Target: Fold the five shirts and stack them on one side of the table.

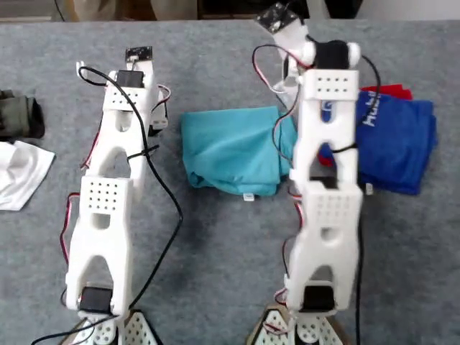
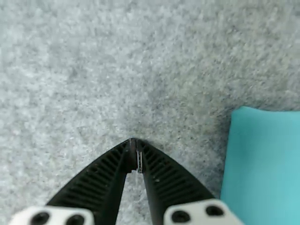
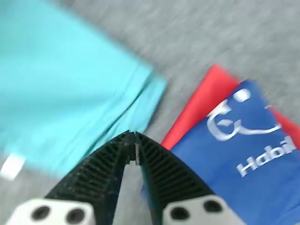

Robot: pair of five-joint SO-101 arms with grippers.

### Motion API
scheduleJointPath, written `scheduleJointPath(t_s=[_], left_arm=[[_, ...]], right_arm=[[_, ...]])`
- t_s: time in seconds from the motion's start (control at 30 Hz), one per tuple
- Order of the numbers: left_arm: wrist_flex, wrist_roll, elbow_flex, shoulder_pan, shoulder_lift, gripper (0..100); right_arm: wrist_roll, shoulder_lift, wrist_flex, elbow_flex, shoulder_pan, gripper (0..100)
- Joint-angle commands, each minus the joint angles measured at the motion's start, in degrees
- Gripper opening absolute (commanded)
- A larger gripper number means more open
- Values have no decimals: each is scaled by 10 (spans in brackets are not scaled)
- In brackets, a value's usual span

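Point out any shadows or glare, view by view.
High view: even light, no glare, a thin shadow along the near edge of the teal shirt. Left wrist view: the table darkens ahead of the left gripper and beside that shirt. Right wrist view: flat light, no glare on the blue shirt.

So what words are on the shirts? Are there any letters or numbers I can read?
blue shirt: white letters beside a white smiling drawing. They are blurred and run off the picture's edge, so no whole word can be read.
teal shirt: a small white tag at its hem, too small to read.
No numbers or signs anywhere else.
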Motion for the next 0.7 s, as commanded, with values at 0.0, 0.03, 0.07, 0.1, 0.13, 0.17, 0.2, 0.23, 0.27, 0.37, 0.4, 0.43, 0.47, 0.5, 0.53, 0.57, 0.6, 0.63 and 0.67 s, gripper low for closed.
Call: scheduleJointPath(t_s=[0.0,0.03,0.07,0.1,0.13,0.17,0.2,0.23,0.27,0.37,0.4,0.43,0.47,0.5,0.53,0.57,0.6,0.63,0.67], left_arm=[[-8,-4,-12,-10,-8,19],[-8,-4,-12,-10,-9,19],[-8,-4,-12,-10,-9,19],[-8,-4,-12,-10,-9,19],[-8,-4,-12,-10,-9,19],[-8,-4,-12,-11,-9,19],[-8,-4,-12,-16,-9,19],[-9,-2,-13,-19,-9,19],[-9,-4,-13,-23,-9,19],[-10,-13,-13,-23,-9,19],[-14,-14,-13,-22,-9,19],[-19,-13,-13,-23,-8,19],[-20,-13,-13,-25,-8,19],[-20,-13,-13,-27,-8,19],[-20,-13,-13,-27,-8,19],[-20,-13,-13,-27,-7,19],[-20,-13,-13,-27,-7,19],[-20,-13,-13,-27,-7,19],[-20,-13,-13,-27,-7,19]], right_arm=[[91,-182,-27,276,-28,8],[112,-217,-58,337,-29,19],[135,-250,-91,395,-29,44],[160,-282,-120,453,-29,79],[184,-313,-150,510,-33,115],[201,-340,-180,567,-35,150],[215,-364,-210,618,-43,178],[225,-385,-239,666,-48,193],[231,-401,-266,711,-53,189],[237,-437,-336,815,-75,175],[237,-445,-358,841,-83,178],[237,-451,-379,864,-94,178],[237,-455,-399,884,-102,178],[237,-455,-418,902,-109,178],[237,-455,-436,918,-114,178],[237,-455,-452,932,-116,178],[237,-455,-464,943,-116,183],[237,-455,-471,948,-116,193],[237,-455,-476,952,-116,202]])
